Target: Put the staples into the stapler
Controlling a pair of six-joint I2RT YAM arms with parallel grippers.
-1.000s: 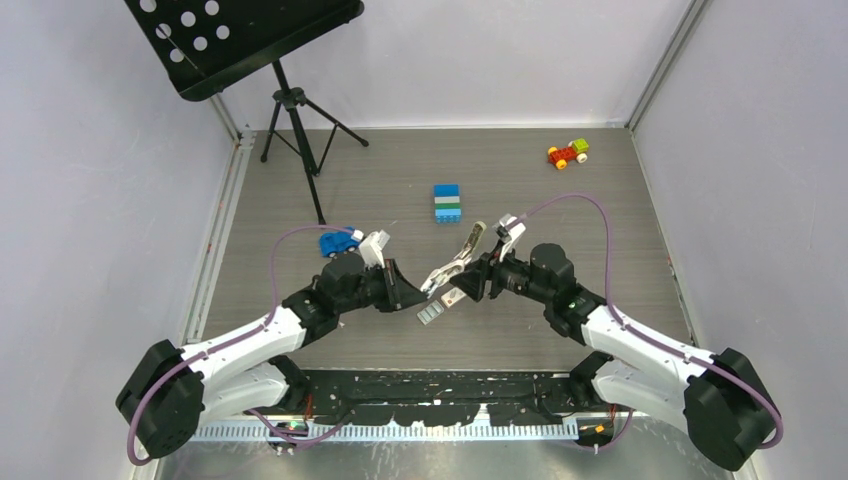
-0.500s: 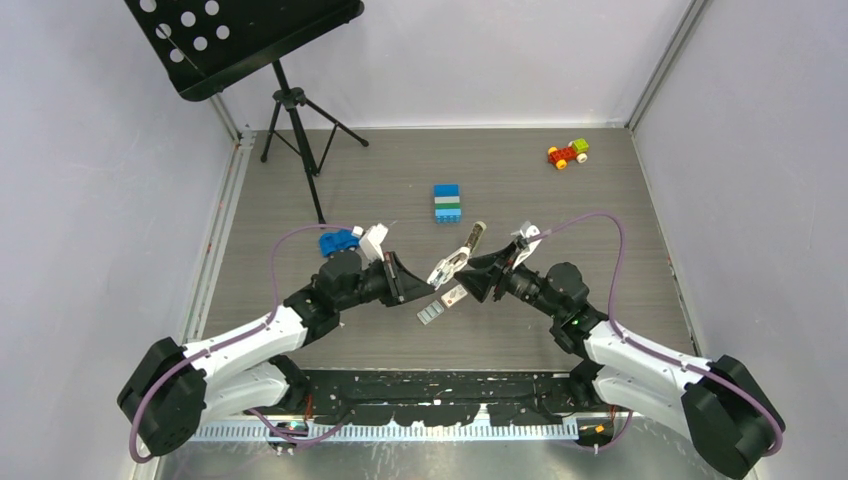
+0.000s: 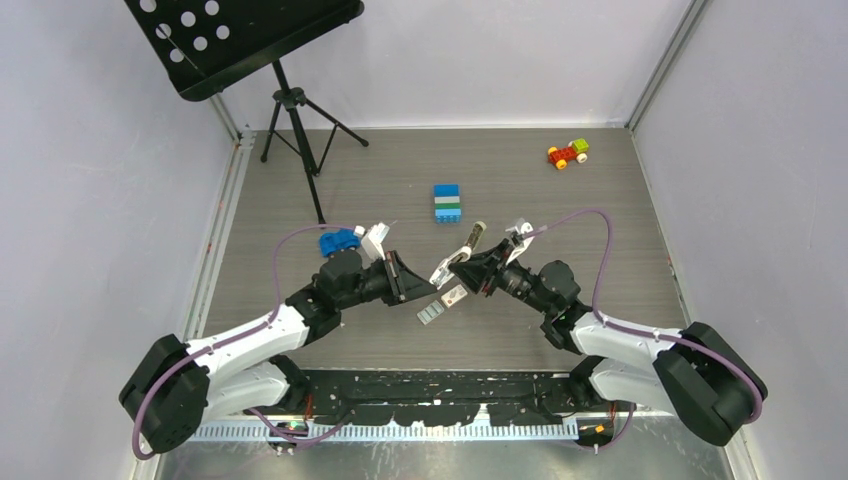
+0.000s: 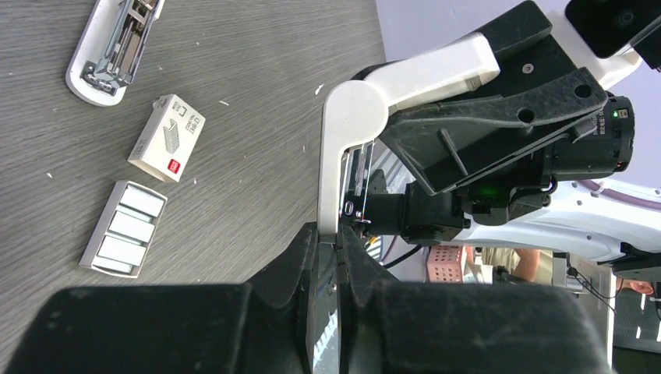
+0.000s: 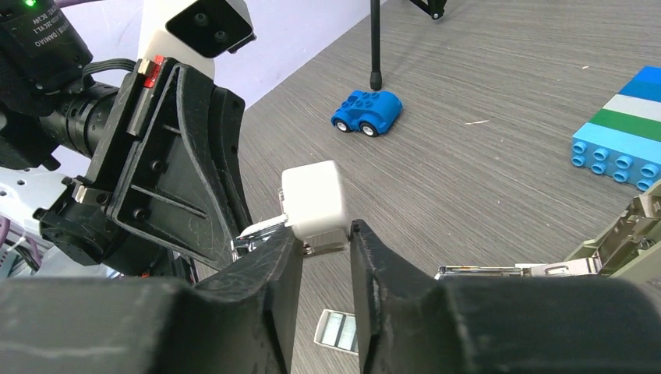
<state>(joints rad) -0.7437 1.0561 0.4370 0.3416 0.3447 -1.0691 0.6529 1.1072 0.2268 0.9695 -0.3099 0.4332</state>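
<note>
The stapler [image 3: 472, 237] lies open on the table, its beige-grey body and metal rail at the right edge of the right wrist view [image 5: 623, 238] and at the top left of the left wrist view [image 4: 109, 54]. Silvery staples [image 3: 430, 313] sit in a small tray [image 4: 125, 228] beside a white red-marked box [image 4: 166, 139]. My left gripper [image 3: 428, 287] [image 4: 339, 238] is shut on a white curved piece [image 4: 351, 156], held above the table. My right gripper [image 3: 463, 268] [image 5: 325, 238] meets it head-on, with its fingers pressed on either side of that piece's blocky end [image 5: 314, 199].
A blue toy car [image 3: 338, 242] stands left of the grippers. A blue, green and white brick stack [image 3: 447, 202] is just behind the stapler. A red and yellow toy car [image 3: 567, 153] sits at the back right, and a music stand [image 3: 290, 110] at the back left.
My right gripper has risen slightly at the white piece and its jaws have narrowed around the end. The left gripper has stayed shut, holding the piece almost still.
</note>
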